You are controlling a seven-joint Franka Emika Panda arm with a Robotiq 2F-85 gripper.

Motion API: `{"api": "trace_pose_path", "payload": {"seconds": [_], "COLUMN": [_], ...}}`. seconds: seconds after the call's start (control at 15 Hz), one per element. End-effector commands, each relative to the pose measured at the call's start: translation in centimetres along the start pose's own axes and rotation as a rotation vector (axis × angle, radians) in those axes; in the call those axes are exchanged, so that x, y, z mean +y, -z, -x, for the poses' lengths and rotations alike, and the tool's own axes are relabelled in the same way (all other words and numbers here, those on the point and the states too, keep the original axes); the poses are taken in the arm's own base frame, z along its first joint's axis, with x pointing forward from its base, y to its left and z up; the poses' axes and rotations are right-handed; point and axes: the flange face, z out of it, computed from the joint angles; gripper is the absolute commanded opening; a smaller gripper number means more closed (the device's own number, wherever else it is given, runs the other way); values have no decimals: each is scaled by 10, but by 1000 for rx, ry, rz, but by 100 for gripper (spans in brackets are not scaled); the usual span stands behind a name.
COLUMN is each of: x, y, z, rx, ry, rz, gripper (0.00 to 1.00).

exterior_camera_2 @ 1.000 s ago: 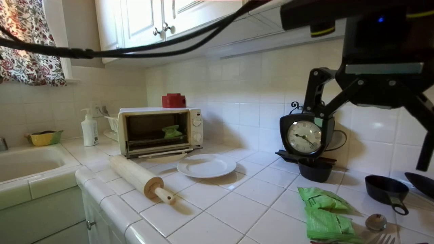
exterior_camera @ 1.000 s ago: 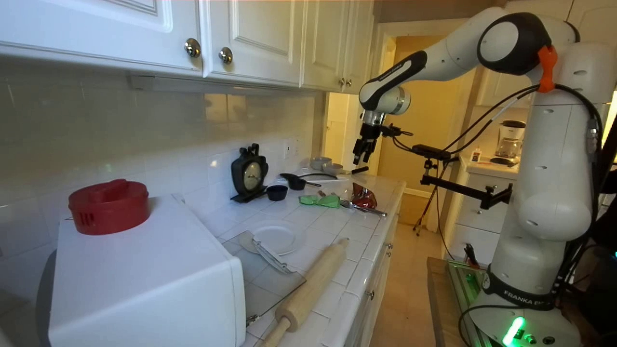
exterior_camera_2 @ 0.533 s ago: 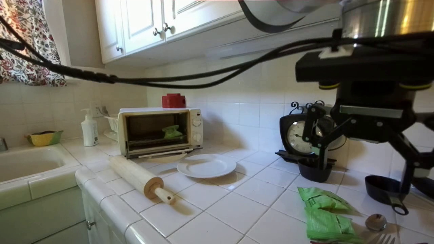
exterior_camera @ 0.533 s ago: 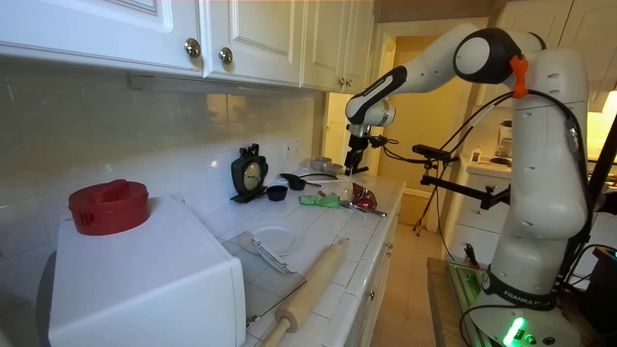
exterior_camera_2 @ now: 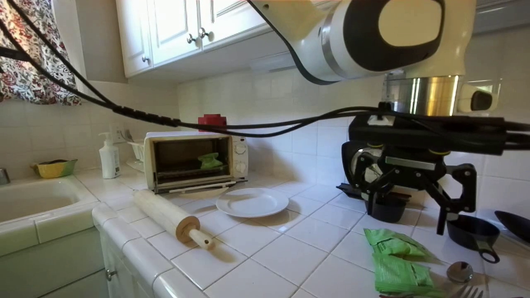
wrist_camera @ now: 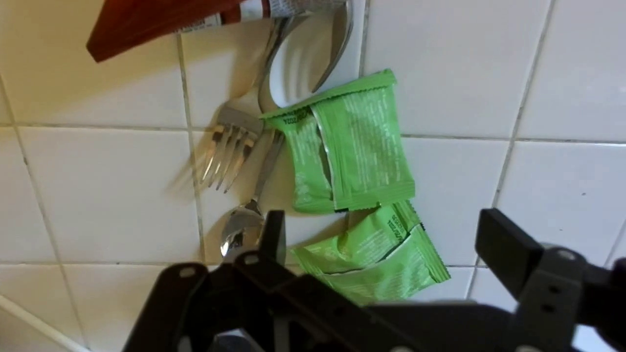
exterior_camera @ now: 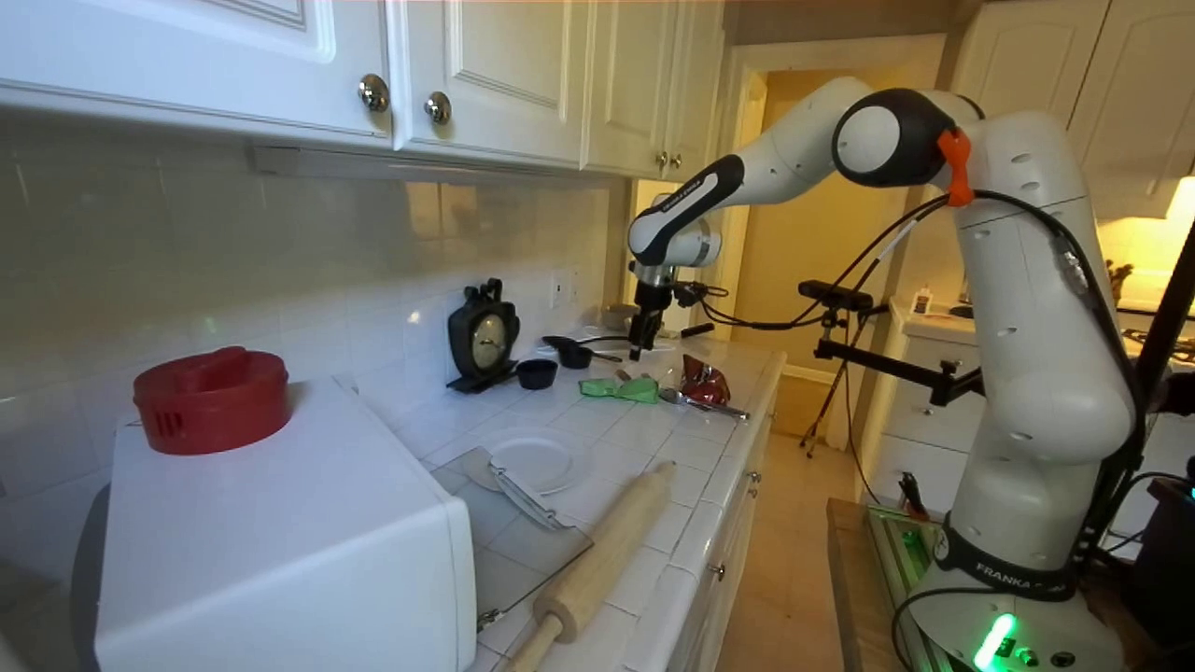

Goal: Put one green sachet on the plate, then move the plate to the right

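Sachets [wrist_camera: 364, 146] in crinkled bright green wrapping, a pair of small flat rectangles, lie on the white-tiled worktop [exterior_camera_2: 256, 273], meeting near one corner. Neither is on the round, shallow white plate [exterior_camera_2: 252, 203], which sits well apart from them, so by the look of it nothing of the task is done: one sachet has yet to be picked up and laid there, and the plate then moved to the right.

The black metal tool [exterior_camera_2: 406, 219] hangs above the worktop, spread wide and holding nothing. In the wrist view the second sachet [wrist_camera: 398, 269], the one farther from the steel fork [wrist_camera: 237, 122], shows between its tips, lower than they are and partly hidden; its neighbour lies outside that gap. The second is probably the likelier pick, and a descent seems called for.

Close by lies a shiny steel spoon [wrist_camera: 239, 227], which the tool might brush on the way down. Farther out come a glossy dark red packet [wrist_camera: 161, 19] and, near the plate, a pale wooden rolling pin [exterior_camera_2: 169, 217] and a white box-shaped toaster oven [exterior_camera: 299, 532].
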Motion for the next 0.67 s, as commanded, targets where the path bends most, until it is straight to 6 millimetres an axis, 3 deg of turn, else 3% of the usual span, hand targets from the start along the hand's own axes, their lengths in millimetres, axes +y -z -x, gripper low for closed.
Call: {"api": "trace_pose_path", "payload": {"seconds": [0.0, 0.27, 0.6], "x": [15, 23, 24], "y": [-18, -42, -63], "z": [5, 15, 0], "rx": [-27, -50, -58], "ry": [-9, -10, 40], "rz": [-15, -54, -58], "gripper": [100, 100, 100]}}
